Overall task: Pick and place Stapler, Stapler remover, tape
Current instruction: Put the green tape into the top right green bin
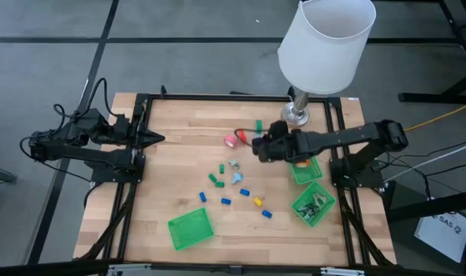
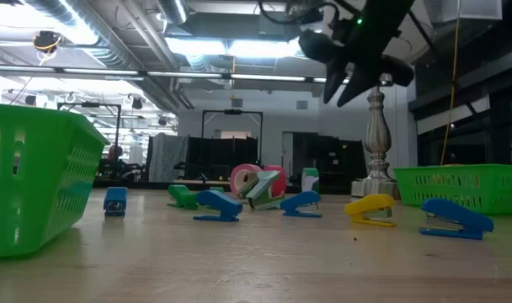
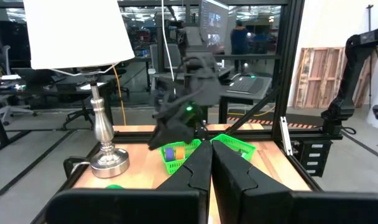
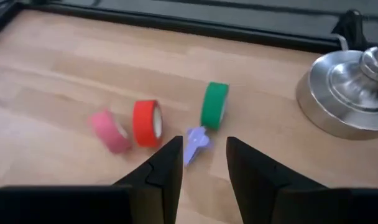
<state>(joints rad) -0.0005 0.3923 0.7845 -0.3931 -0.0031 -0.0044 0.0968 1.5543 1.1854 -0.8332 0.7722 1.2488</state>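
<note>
Red tape roll (image 4: 146, 123) on wood just beyond right hand (image 4: 201, 163), fingers partly open, empty

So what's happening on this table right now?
The right claw hangs open and empty above the wooden table, over the red tape roll, pink tape roll and green tape roll near the silver lamp base. Small staplers lie scattered mid-table. The left claw waits shut at the table's left edge.
</note>
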